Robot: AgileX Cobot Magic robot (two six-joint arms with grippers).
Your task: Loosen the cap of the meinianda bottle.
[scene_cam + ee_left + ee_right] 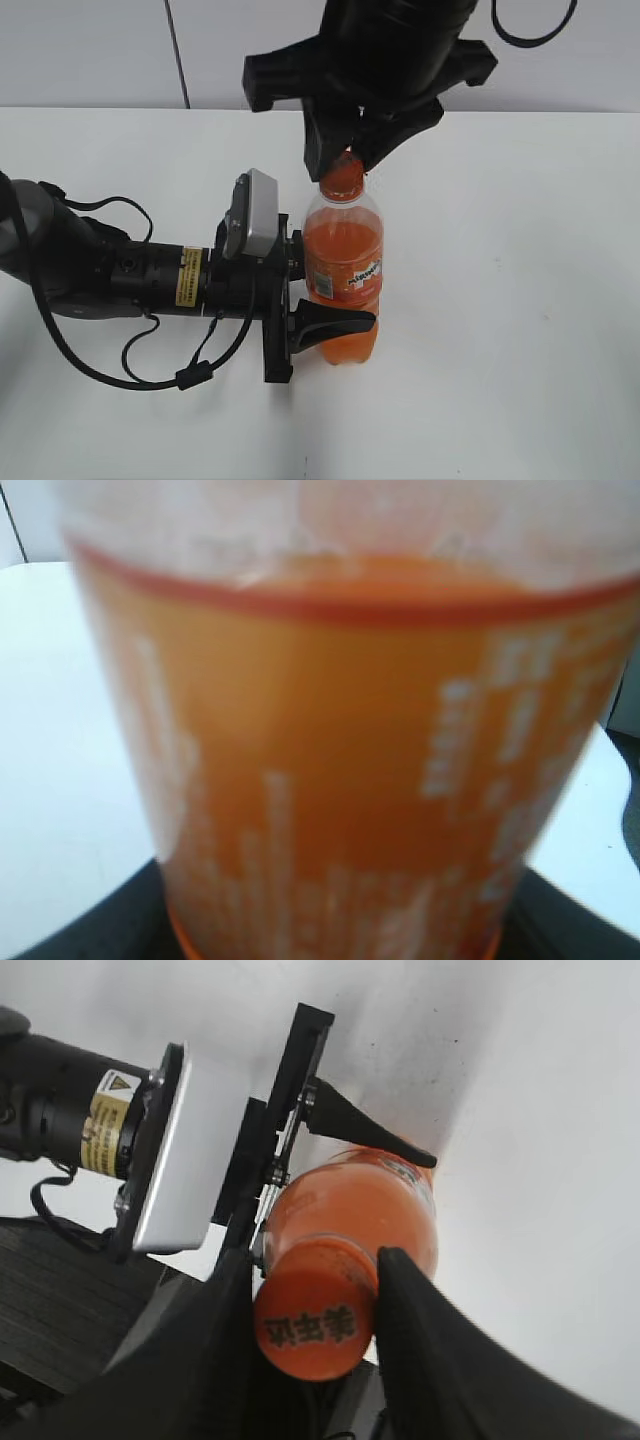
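The meinianda bottle (343, 272) stands upright on the white table, clear plastic with orange liquid and an orange label. My left gripper (322, 322) is shut on its lower body from the left; the left wrist view is filled by the blurred bottle (340, 750). The orange cap (343, 176) sits on the neck. My right gripper (345, 150) comes down from above and is shut on the cap. In the right wrist view the cap (313, 1325), with dark print on top, is squeezed between the two black fingers (305, 1310), with the bottle (360, 1210) below it.
The white table (500, 300) extends around the bottle. The left arm with its cables (110, 275) lies across the left side. A pale wall (90, 50) stands behind the table's far edge.
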